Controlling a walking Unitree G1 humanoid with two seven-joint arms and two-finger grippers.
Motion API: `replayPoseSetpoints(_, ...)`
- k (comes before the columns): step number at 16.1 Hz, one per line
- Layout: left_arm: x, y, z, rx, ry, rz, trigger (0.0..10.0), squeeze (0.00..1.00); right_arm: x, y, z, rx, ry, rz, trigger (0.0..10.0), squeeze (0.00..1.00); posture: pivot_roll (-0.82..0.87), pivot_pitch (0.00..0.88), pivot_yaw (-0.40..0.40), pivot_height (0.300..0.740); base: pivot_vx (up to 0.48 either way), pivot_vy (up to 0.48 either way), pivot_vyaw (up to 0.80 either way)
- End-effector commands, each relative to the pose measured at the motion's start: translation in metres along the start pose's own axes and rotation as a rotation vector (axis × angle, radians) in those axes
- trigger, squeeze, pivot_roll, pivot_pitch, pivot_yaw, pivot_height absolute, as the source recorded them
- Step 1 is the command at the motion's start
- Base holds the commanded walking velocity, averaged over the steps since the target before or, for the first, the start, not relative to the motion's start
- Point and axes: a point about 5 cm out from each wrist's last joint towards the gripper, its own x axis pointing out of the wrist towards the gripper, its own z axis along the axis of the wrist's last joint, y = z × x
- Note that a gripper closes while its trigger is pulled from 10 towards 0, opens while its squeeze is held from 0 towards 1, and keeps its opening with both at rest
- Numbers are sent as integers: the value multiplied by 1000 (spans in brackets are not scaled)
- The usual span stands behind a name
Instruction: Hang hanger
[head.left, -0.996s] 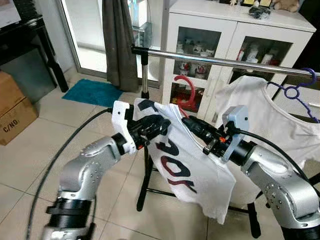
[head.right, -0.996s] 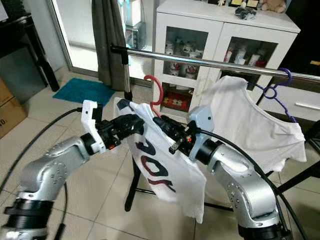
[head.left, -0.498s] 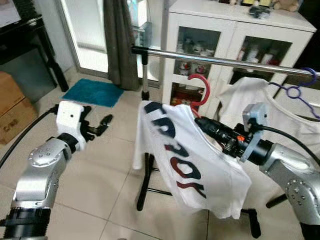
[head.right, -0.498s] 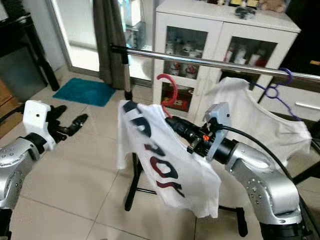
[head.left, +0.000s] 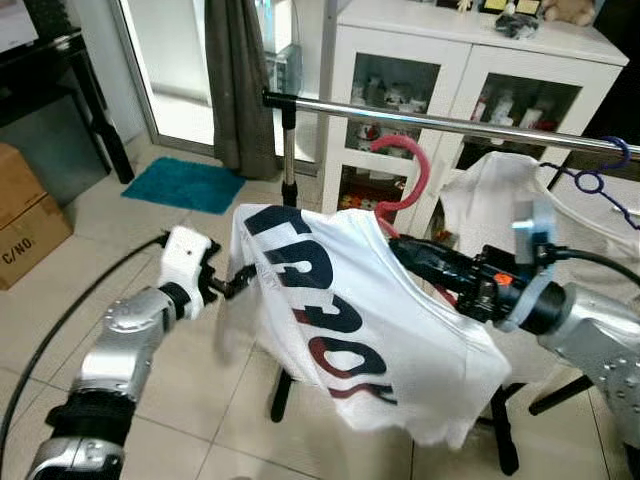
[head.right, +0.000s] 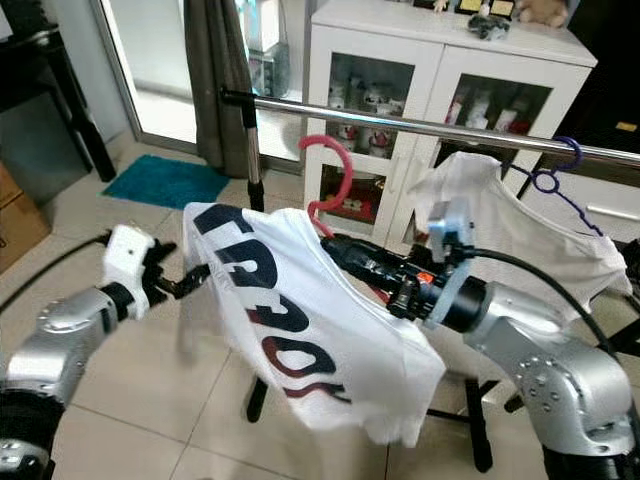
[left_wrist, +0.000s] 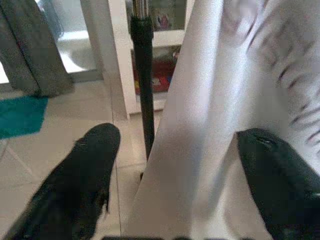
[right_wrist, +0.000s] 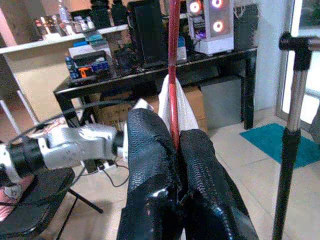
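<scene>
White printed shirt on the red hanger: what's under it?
The white shirt covers the red hanger's shoulders; its hook and neck stick out. The right gripper's fingertips disappear beneath the collar. The rack's black leg shows below.

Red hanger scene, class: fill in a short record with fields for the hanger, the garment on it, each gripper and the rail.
hanger: red hanger, hook below the rail, not yet on it
garment: white printed T-shirt draped on the hanger
right gripper: shut on the red hanger
left gripper: open, fingers either side of the shirt's edge
rail: chrome rail, holding a purple hanger with a white shirt
</scene>
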Motion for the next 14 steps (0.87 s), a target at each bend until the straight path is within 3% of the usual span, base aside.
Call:
replayPoseSetpoints(1, 6, -4, 3, 28, -10, -36, 0, 0, -3, 5, 9, -19, -20, 26, 10000, 0, -84, 0, -11, 740, 0, 0, 0)
replayPoseSetpoints(14, 10, -12, -3, 36, -61, -63, 0, 0, -3, 2, 5, 5, -14, -3, 10000, 0, -77, 0, -14, 740, 0, 0, 0)
